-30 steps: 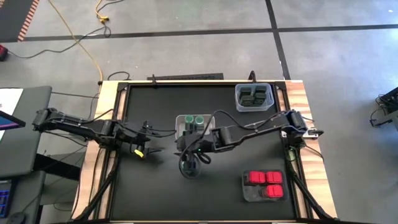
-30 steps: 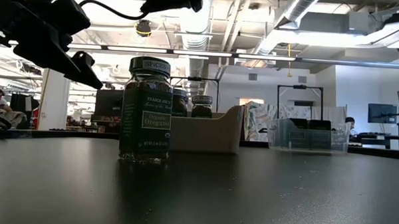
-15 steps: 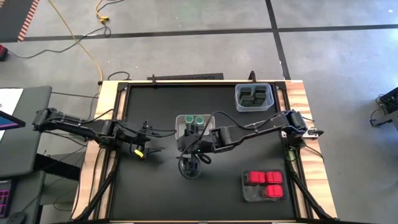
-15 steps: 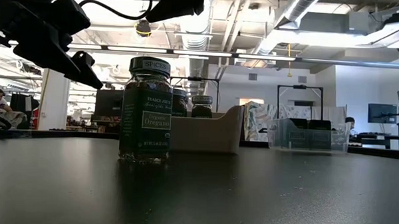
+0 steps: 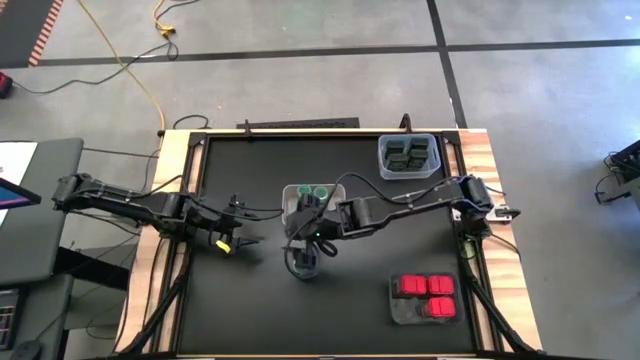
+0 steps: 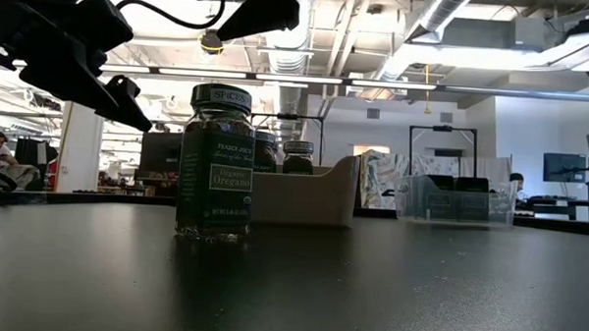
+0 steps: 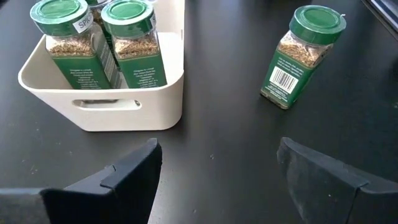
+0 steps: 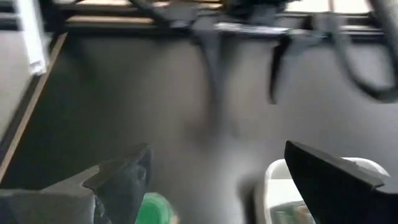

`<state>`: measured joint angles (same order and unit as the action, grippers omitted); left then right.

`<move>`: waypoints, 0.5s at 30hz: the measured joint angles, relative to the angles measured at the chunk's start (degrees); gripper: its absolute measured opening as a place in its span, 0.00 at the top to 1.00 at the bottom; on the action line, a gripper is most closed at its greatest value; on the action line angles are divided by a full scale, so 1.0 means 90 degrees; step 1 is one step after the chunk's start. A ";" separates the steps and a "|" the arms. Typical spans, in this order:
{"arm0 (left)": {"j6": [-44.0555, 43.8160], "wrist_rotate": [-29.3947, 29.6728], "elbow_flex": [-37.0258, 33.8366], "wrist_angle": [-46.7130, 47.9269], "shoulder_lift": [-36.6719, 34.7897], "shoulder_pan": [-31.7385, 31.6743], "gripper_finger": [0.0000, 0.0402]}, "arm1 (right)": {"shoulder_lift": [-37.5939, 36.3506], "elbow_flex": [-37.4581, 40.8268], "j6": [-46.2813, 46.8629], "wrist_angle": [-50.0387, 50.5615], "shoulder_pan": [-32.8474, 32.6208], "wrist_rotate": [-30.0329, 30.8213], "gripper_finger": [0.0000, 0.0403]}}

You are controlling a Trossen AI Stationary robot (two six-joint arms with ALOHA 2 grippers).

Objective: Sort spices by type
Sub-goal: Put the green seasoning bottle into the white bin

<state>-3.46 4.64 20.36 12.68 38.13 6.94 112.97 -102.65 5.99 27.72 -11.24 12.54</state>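
Observation:
One green-lidded spice jar (image 6: 216, 163) stands upright on its base on the black table, also seen as the lone jar (image 7: 301, 56) in the left wrist view. My right gripper (image 8: 217, 186) hangs open just above it, its fingers clear of the lid (image 8: 152, 208). Just beyond the jar, a white bin (image 7: 124, 118) holds more green-lidded jars (image 7: 127, 37). My left gripper (image 7: 217, 174) waits open at the table's left, pointing toward the bin and the jar.
A clear tray (image 5: 382, 160) with dark tins stands at the far right. A dark tray (image 5: 398, 315) with red boxes sits at the near right. Bare black table lies between the lone jar and the near edge.
My right gripper has tipped and drawn a little toward the far edge above the jar. The jar has stayed upright in the same spot.

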 joint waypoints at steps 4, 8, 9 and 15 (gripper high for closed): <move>0.0024 0.0000 0.0000 -0.0004 0.0000 0.0000 0.24 | 0.0063 0.0000 -0.0152 -0.0036 0.0009 -0.0491 0.03; 0.0128 0.0002 0.0000 -0.0011 0.0000 0.0000 0.24 | 0.0232 -0.0025 -0.0485 -0.0051 0.0009 -0.1096 0.04; 0.0158 0.0004 0.0000 -0.0012 0.0002 0.0000 0.24 | 0.0272 -0.0051 -0.0664 0.0011 0.0007 -0.1235 0.04; 0.0187 0.0042 0.0000 -0.0010 0.0030 0.0000 0.24 | 0.0754 -0.0503 -0.1614 0.0819 -0.0107 -0.1570 0.04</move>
<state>-1.78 5.03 20.36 12.59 38.40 6.94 119.75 -107.17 -8.54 35.09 -12.20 -1.59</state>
